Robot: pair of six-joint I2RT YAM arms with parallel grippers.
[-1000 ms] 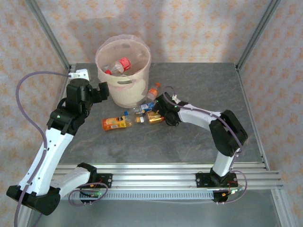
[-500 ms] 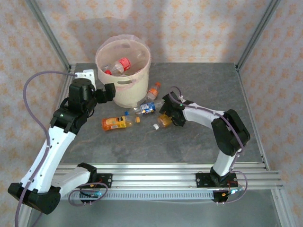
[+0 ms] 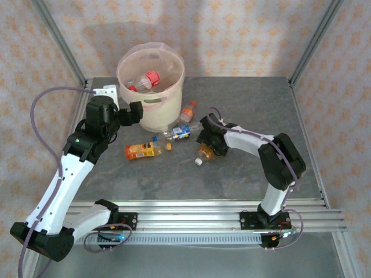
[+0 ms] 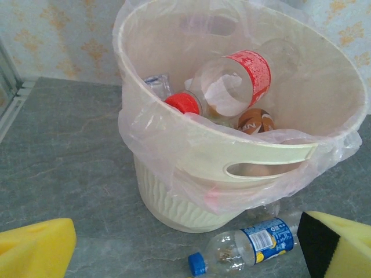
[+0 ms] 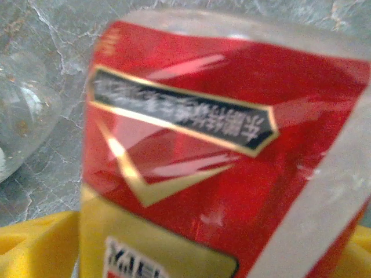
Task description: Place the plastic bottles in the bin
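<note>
A grey stone-patterned table (image 3: 243, 104) was seen from above, with the pale bin (image 3: 152, 107) set towards its far left corner and lined with thin clear plastic. Several plastic bottles were already held inside it, among them a clear bottle with a red label (image 4: 239, 81), and a red cap (image 4: 182, 103) was seen beside that bottle.

The left gripper (image 3: 137, 112) was held just beside the bin's near wall, its yellow pads (image 4: 35, 249) spread wide with nothing between them. A blue-labelled bottle (image 4: 249, 248) with a blue cap was seen lying on the table at the foot of the bin. An orange-capped bottle (image 3: 186, 111) was found just beside the bin's right side, and an orange-filled bottle (image 3: 141, 152) was left lying on the table nearer the arms.

The right gripper (image 3: 204, 148) was lowered over a red-and-yellow-labelled bottle (image 5: 191, 133), which was tilted with its white cap towards the near edge of the table. This bottle was framed between the right gripper's yellow pads (image 5: 32, 249). It could not be told from the blurred close view whether the bottle was clamped or merely straddled.
</note>
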